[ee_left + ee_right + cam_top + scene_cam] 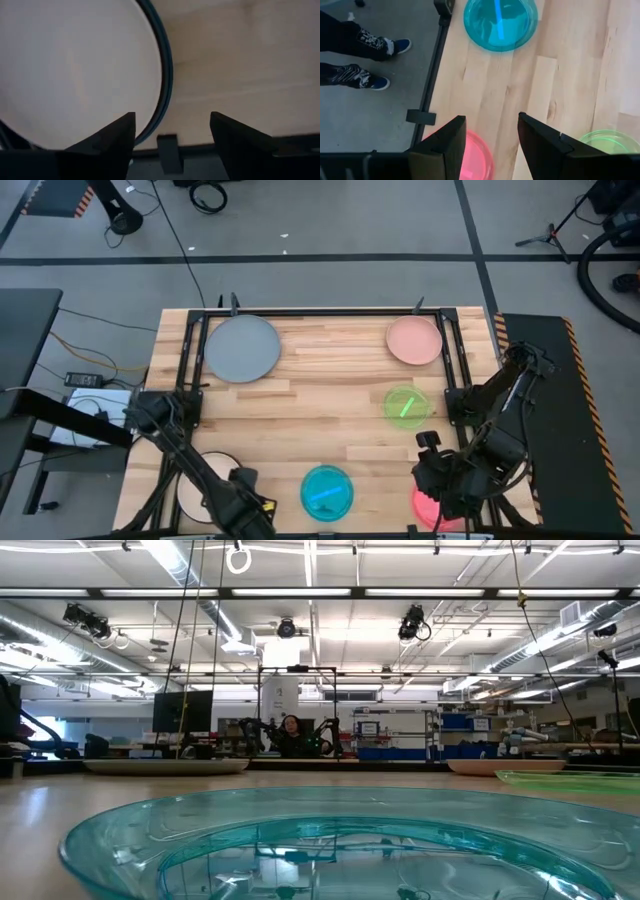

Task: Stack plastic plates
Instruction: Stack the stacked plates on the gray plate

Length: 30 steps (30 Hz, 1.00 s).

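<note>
High view: a wooden table [320, 405] carries six plates lying well apart; a grey plate [242, 348] lies at the far left, a salmon pink plate [414, 340] at the far right, and a small green plate [405, 406] just nearer than the pink one; a cyan plate [327, 491] lies at the near edge, about midway between the arms; a cream plate [200, 480] lies at the near left, partly covered by the left arm, and a red-pink plate [428, 507] at the near right, partly covered by the right arm; the left gripper [245, 505] sits just beside the cream plate and the right gripper [440, 480] is above the red-pink plate.

Low view: the cyan plate [330, 840] fills the foreground; the rims of the grey plate [165, 766], salmon pink plate [500, 767] and green plate [575, 778] show behind it; a person [291, 732] sits far off in the room.

Left wrist view: the left gripper [172, 135] has its fingers spread with nothing between them; the cream plate [75, 70], with a dark teal rim [165, 75], is beside one finger.

Right wrist view: the right gripper [492, 145] has its fingers apart, empty; the red-pink plate [477, 155] lies below one finger; the cyan plate [500, 22] and green plate [605, 142] lie further off; a person's shoes [380, 62] stand on the floor beside the table.
</note>
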Tool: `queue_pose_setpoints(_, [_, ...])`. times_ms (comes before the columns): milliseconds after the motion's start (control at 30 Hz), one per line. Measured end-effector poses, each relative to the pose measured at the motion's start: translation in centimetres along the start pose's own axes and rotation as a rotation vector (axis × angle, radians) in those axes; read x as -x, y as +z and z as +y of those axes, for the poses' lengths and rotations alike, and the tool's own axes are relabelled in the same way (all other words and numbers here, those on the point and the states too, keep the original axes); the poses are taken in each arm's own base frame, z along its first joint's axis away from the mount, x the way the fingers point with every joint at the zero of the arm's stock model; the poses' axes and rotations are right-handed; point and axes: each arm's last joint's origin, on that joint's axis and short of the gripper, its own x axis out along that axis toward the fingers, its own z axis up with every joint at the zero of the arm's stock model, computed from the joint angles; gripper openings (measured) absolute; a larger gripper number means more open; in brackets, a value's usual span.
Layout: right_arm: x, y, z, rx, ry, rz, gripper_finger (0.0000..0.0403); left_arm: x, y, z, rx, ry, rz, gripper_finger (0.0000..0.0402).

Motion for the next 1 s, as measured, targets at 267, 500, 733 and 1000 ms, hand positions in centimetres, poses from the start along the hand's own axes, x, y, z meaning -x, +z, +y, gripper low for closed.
queue_pose_setpoints(267, [0.1, -0.4, 0.4, 0.027, 0.047, 0.038, 0.0185, -2.1, 0.7, -1.2, -0.01, 0.068, -0.04, 0.0297])
queue_pose_setpoints(500, [0.3, -0.8, 0.9, 0.047, 0.056, 0.038, 0.0185, -2.3, 1.6, -0.8, 0.028, 0.15, -0.084, 0.0297])
queue_pose_setpoints(733, [0.5, -1.2, 1.4, 0.045, 0.064, 0.039, 0.0185, -6.9, 1.7, -1.3, 0.036, 0.091, 0.014, 0.0297])
queue_pose_setpoints(1000, [0.9, -2.3, 2.5, 0.02, 0.099, 0.06, 0.0185, -7.5, 2.1, -0.7, 0.058, 0.111, 0.005, 0.0293])
